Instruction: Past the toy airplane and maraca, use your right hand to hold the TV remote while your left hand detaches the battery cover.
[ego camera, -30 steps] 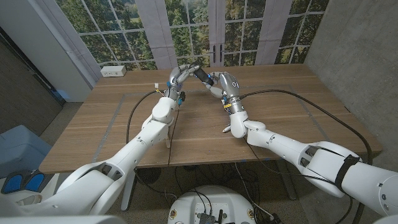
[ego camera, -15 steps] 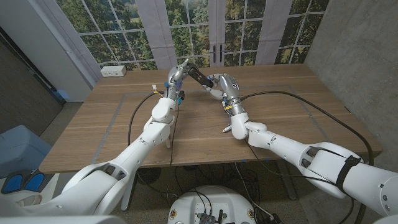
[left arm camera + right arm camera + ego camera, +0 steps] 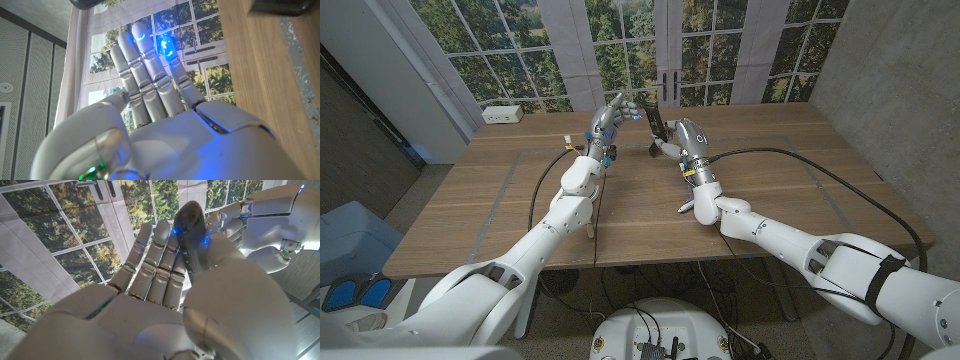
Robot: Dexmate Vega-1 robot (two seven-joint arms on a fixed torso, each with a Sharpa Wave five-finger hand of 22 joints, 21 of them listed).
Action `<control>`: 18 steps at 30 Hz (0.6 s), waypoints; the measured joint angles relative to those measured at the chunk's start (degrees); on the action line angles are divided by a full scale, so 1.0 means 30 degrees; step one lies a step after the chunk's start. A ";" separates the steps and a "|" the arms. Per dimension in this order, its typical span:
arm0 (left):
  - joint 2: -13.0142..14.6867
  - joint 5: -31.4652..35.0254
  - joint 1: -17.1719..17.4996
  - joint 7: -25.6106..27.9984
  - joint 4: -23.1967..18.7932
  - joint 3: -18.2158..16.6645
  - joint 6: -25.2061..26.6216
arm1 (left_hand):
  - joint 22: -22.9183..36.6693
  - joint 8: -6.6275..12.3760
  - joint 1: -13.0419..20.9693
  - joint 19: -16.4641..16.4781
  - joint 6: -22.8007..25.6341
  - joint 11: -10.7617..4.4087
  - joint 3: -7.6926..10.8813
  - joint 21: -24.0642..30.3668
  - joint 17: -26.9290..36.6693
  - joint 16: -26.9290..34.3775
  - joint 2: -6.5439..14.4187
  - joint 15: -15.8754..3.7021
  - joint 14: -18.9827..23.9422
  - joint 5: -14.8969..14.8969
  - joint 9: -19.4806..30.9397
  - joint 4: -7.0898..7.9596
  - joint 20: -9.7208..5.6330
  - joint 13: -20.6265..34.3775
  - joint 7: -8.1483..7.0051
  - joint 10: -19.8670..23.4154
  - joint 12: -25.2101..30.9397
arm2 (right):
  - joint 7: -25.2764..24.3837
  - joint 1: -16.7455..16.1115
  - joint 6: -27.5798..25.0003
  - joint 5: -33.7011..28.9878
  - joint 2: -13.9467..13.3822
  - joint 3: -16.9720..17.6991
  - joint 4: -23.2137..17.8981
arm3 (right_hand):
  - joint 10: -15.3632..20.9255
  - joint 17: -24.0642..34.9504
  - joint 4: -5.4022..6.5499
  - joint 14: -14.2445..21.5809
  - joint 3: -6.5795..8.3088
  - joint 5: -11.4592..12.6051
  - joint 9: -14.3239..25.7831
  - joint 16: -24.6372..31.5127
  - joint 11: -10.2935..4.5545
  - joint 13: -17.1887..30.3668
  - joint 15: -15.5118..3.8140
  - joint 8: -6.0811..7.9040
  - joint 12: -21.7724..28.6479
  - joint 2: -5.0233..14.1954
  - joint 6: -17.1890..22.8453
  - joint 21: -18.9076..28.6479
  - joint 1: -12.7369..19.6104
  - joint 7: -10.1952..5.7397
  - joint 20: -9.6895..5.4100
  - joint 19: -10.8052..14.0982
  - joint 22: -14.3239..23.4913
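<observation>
The right hand (image 3: 678,138) grasps the TV remote (image 3: 651,124) above the table's (image 3: 500,200) far edge, tilted nearly upright. The left hand (image 3: 608,118), fingers spread and apparently released, hovers just beside it. A hard push on the battery cover could pry the remote loose and drop it. No legible writing.

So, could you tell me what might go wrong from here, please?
1. The right hand holds the remote up off the table, apparently by its lower end; a push on the cover could lever it loose and drop it.
2. The left hand is open beside the remote, fingers extended, with no apparent grip; it may slide off the cover or knock the remote.
</observation>
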 measured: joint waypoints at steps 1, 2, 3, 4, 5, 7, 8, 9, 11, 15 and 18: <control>0.0000 0.0013 0.0000 -0.0002 0.0000 0.0000 0.0006 | -0.0008 0.0000 0.0000 -0.0065 0.0000 0.0000 0.0033 0.0000 0.0000 -0.0012 0.0000 0.0037 -0.0039 0.0000 -0.0011 0.0031 0.0065 -0.0008 0.0000 -0.0001 -0.0072 | 0.0000 -0.0038 0.0000 0.0000 -0.0021 0.0023 -0.0079 | 0.0001 0.0000 0.0000 0.0002 0.0000 -0.0001 0.0000 0.0000 0.0000 0.0000 0.0002 0.0000 0.0000 0.0000 0.0000 0.0000 0.0000 0.0000 -0.0005 -0.0005 0.0001; 0.0116 0.0033 0.0134 -0.0001 -0.0244 0.0003 0.0010 | -0.0057 0.0000 0.0000 -0.0064 -0.0001 0.0070 0.0059 0.0060 0.0000 -0.0012 0.0000 0.0045 -0.0107 0.0000 -0.0011 0.0056 0.0065 -0.0009 -0.0001 -0.0075 -0.0132 | 0.0070 -0.0079 -0.0085 -0.0066 -0.0051 0.0053 -0.0174 | 0.0002 0.0067 -0.0001 0.0037 0.0002 -0.0002 0.0000 0.0000 0.0000 0.0015 0.0038 -0.0001 -0.0043 0.0000 0.0000 0.0026 0.0000 0.0001 -0.0112 -0.0111 0.0001; 0.0116 0.0048 0.0134 -0.0003 -0.0244 0.0003 0.0011 | -0.0081 0.0000 0.0000 -0.0064 -0.0071 0.0076 0.0079 0.0077 0.0001 -0.0012 0.0000 0.0066 -0.0133 0.0000 0.0003 0.0076 0.0065 -0.0009 -0.0069 -0.0087 -0.0149 | 0.0070 -0.0121 -0.0085 -0.0066 -0.0081 0.0078 -0.0255 | 0.0003 0.0087 -0.0030 0.0037 0.0031 -0.0002 0.0000 -0.0022 0.0000 0.0032 0.0037 -0.0001 -0.0113 0.0000 -0.0001 0.0071 0.0000 0.0001 -0.0105 -0.0104 0.0001; 0.0150 0.0057 0.0193 -0.0003 -0.0330 0.0003 0.0011 | -0.0085 0.0000 0.0000 -0.0064 -0.0086 0.0097 0.0079 0.0077 0.0001 -0.0032 0.0000 0.0064 -0.0136 0.0000 0.0001 0.0076 0.0064 -0.0009 -0.0085 -0.0109 -0.0149 | 0.0094 -0.0130 -0.0134 -0.0092 -0.0087 0.0085 -0.0277 | 0.0002 0.0089 -0.0057 0.0037 0.0058 -0.0003 0.0000 -0.0071 -0.0002 0.0046 0.0038 -0.0001 -0.0116 -0.0001 -0.0001 0.0070 0.0000 0.0001 -0.0105 -0.0104 0.0001; 0.0150 0.0079 0.0193 -0.0003 -0.0330 0.0003 0.0010 | -0.0084 -0.0095 0.0000 -0.0132 -0.0103 0.0069 0.0110 0.0077 0.0001 -0.0086 0.0000 0.0005 -0.0207 0.0000 -0.0005 0.0045 -0.0004 -0.0009 -0.0102 -0.0140 -0.0150 | 0.0094 -0.0180 -0.0134 -0.0092 -0.0119 0.0114 -0.0373 | 0.0034 0.0090 -0.0057 0.0036 0.0058 -0.0004 0.0000 -0.0071 -0.0090 0.0047 0.0038 -0.0001 -0.0116 -0.0001 -0.0001 0.0071 0.0001 0.0001 -0.0105 -0.0104 0.0001; 0.0150 0.0095 0.0193 -0.0004 -0.0330 0.0003 0.0010 | -0.0085 -0.0147 -0.0076 -0.0178 -0.0137 0.0069 0.0158 0.0077 0.0002 -0.0089 0.0076 0.0017 -0.0223 0.0000 -0.0010 0.0000 -0.0031 -0.0009 -0.0068 -0.0141 -0.0150 | 0.0094 -0.0230 -0.0134 -0.0092 -0.0150 0.0143 -0.0492 | 0.0034 0.0098 -0.0057 0.0036 0.0058 -0.0005 0.0000 -0.0071 -0.0090 0.0047 0.0038 -0.0001 -0.0116 -0.0001 -0.0002 0.0071 0.0001 0.0003 -0.0105 -0.0103 0.0001; 0.0150 0.0106 0.0193 -0.0004 -0.0330 0.0003 -0.0008 | -0.0085 -0.0147 -0.0076 -0.0242 -0.0169 0.0069 0.0158 0.0077 0.0002 -0.0090 0.0076 0.0031 -0.0239 0.0000 -0.0010 -0.0001 0.0033 -0.0008 -0.0037 -0.0141 -0.0153 | 0.0094 -0.0277 -0.0134 -0.0092 -0.0179 0.0164 -0.0591 | 0.0034 0.0150 -0.0057 0.0036 0.0058 -0.0006 0.0000 -0.0071 -0.0090 0.0047 0.0038 -0.0001 -0.0116 -0.0001 -0.0003 0.0133 0.0001 0.0003 -0.0105 -0.0103 0.0001; 0.0150 0.0110 0.0193 -0.0004 -0.0330 0.0003 -0.0029 | -0.0085 -0.0148 -0.0076 -0.0273 -0.0184 0.0070 0.0215 0.0077 0.0002 -0.0090 0.0076 0.0030 -0.0240 0.0000 -0.0009 0.0052 0.0064 -0.0009 -0.0023 -0.0141 -0.0246 | 0.0094 -0.0315 -0.0134 -0.0092 -0.0203 0.0183 -0.0669 | 0.0034 0.0176 -0.0057 0.0036 0.0058 -0.0009 0.0000 -0.0071 -0.0090 0.0047 0.0039 -0.0001 -0.0133 -0.0001 -0.0003 0.0137 0.0001 0.0004 -0.0105 -0.0103 0.0001; 0.0150 0.0118 0.0193 -0.0001 -0.0330 0.0003 -0.0072 | -0.0084 -0.0148 -0.0128 -0.0272 -0.0268 0.0070 0.0220 0.0077 -0.0084 -0.0119 0.0024 0.0009 -0.0278 0.0000 -0.0009 0.0055 0.0063 -0.0008 -0.0071 -0.0144 -0.0293 | 0.0094 -0.0369 -0.0134 -0.0092 -0.0240 0.0216 -0.0789 | 0.0034 0.0179 -0.0057 0.0035 0.0058 -0.0021 0.0000 -0.0091 -0.0090 0.0048 0.0039 -0.0002 -0.0186 -0.0002 -0.0005 0.0137 0.0002 0.0006 -0.0105 -0.0103 0.0001; 0.0328 0.0120 0.0599 0.0033 -0.0794 -0.0121 -0.0241 | -0.0172 -0.0315 -0.0301 -0.0490 -0.0447 0.0075 0.0350 0.0130 -0.0088 -0.0332 0.0001 -0.0010 -0.0437 -0.0027 -0.0008 0.0026 0.0080 -0.0097 -0.0101 -0.0364 -0.0480 | 0.0446 -0.0504 -0.0473 -0.0238 -0.0314 0.0290 -0.1088 | 0.0035 0.0253 -0.0057 0.0035 0.0060 -0.0064 -0.0001 -0.0142 -0.0090 0.0049 0.0039 -0.0003 -0.0186 -0.0003 -0.0007 0.0206 0.0002 0.0008 -0.0105 -0.0102 0.0002; 0.0349 0.0119 0.0702 0.0065 -0.0884 -0.0180 -0.0347 | -0.0299 -0.0590 -0.0605 -0.0766 -0.0975 0.0079 0.0452 0.0219 -0.0243 -0.0685 0.0012 -0.0063 -0.1042 -0.0119 -0.0008 0.0126 0.0082 -0.0144 -0.0065 -0.0961 -0.0835 | 0.0546 -0.0591 -0.0551 -0.0256 -0.0363 0.0352 -0.1268 | 0.0035 0.0265 -0.0106 0.0035 0.0156 -0.0058 0.0000 -0.0141 -0.0090 0.0050 0.0040 -0.0003 -0.0221 -0.0003 -0.0007 0.0206 0.0003 0.0009 -0.0106 -0.0102 0.0002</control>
